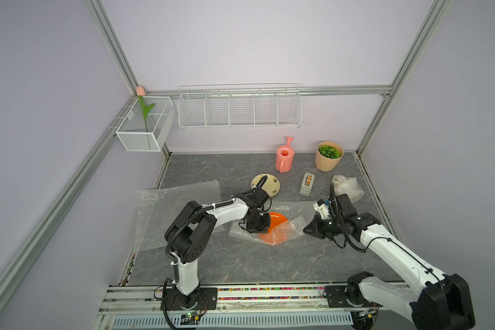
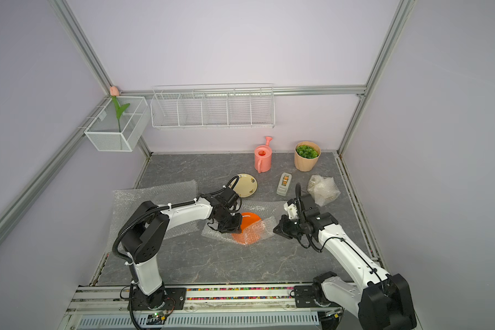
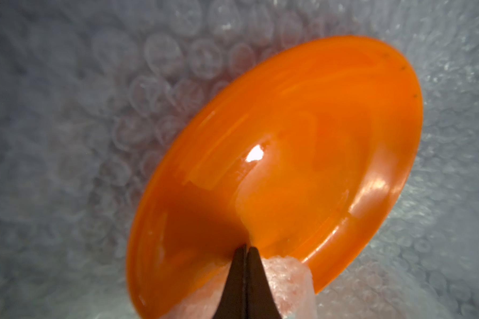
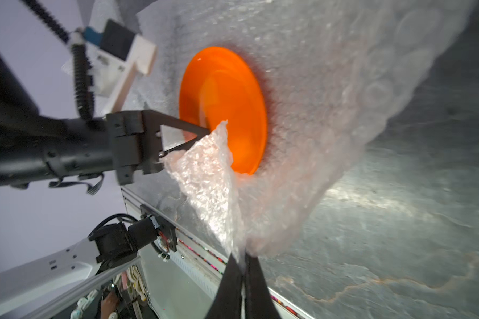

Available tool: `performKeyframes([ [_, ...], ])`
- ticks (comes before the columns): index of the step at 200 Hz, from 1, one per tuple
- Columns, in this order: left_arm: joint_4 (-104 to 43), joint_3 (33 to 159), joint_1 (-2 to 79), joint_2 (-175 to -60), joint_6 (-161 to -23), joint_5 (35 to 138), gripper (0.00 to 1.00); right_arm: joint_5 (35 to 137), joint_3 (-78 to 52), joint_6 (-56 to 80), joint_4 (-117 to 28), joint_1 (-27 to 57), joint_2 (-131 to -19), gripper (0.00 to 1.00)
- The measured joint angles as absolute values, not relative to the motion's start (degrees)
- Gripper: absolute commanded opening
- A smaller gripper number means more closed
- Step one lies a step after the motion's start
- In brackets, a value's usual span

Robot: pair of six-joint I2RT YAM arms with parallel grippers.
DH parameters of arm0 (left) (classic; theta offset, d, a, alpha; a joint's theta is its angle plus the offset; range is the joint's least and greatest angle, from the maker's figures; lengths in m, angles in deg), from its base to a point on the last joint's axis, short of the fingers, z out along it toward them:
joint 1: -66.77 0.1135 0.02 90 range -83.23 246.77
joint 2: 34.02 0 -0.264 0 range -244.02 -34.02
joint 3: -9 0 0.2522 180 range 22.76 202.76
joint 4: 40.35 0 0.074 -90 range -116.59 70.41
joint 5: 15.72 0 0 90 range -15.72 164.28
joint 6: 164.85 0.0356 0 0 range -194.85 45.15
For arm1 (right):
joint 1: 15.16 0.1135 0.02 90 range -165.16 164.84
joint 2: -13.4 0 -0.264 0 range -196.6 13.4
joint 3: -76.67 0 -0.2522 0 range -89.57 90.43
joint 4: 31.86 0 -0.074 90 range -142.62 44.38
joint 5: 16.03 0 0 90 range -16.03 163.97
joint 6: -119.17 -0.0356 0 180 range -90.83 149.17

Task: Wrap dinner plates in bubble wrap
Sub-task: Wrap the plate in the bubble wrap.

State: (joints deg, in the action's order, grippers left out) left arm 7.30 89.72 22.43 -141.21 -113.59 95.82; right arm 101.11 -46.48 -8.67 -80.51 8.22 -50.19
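- Grey marbled tabletop [image 1: 240, 263] inside a lilac-walled booth with aluminium posts; both arms reach in from the near rail
- Just right of the table's middle, the orange plate [image 1: 279, 220] lies on a sheet of bubble wrap [image 1: 295, 210], between the two grippers
- A flap [image 1: 280, 233] of that sheet is folded over the plate's near half, and the orange shows through it; the far half is bare
- The left gripper [image 3: 245, 248] points down over the plate's left edge, its fingers [image 3: 233, 279] pressed together with the flap's corner pinched at their tips
- In the right wrist view that corner stands up off the plate like a small tent at the left gripper's tip [image 4: 206, 129]
- The right gripper [image 4: 242, 262] is low at the plate's right side, fingers [image 4: 257, 287] closed narrow on the wrap's edge, which runs up between them
- In both top views it sits at the flap's right end [image 1: 305, 228] [image 2: 275, 228]
- A cream plate [image 1: 272, 185] lies bare on the table beyond the left wrist, partly behind its cable
- A second sheet [image 1: 177, 200] is spread flat at the left, under the left arm
- Far right, a crumpled wrapped bundle [image 1: 347, 185] sits beside a grey tape dispenser [image 1: 307, 184]
- Against the far wall stand a pink watering can [image 1: 284, 158] and a potted plant [image 1: 328, 155]
- On the wall hang a white wire rack [image 1: 239, 108] and a mesh basket [image 1: 146, 140] holding a tulip [image 1: 140, 91]
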Motion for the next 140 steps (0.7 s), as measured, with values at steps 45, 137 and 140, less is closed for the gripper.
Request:
performKeyframes([
  [45, 6.8, 89.6, 22.1, -141.2, -114.0, 95.8, 0.0, 98.6, -41.1, -13.6, -73.6, 20.6, -61.2, 0.07],
  [137, -0.6, 83.9, 22.1, -138.2, -119.1, 96.1, 0.0, 98.5, -36.2, -18.4, -58.3, 27.7, -87.4, 0.07],
  [140, -0.6, 83.8, 22.1, -138.1, -119.2, 95.8, 0.0, 98.8, -36.2, -18.4, -58.0, 27.7, -88.0, 0.07],
])
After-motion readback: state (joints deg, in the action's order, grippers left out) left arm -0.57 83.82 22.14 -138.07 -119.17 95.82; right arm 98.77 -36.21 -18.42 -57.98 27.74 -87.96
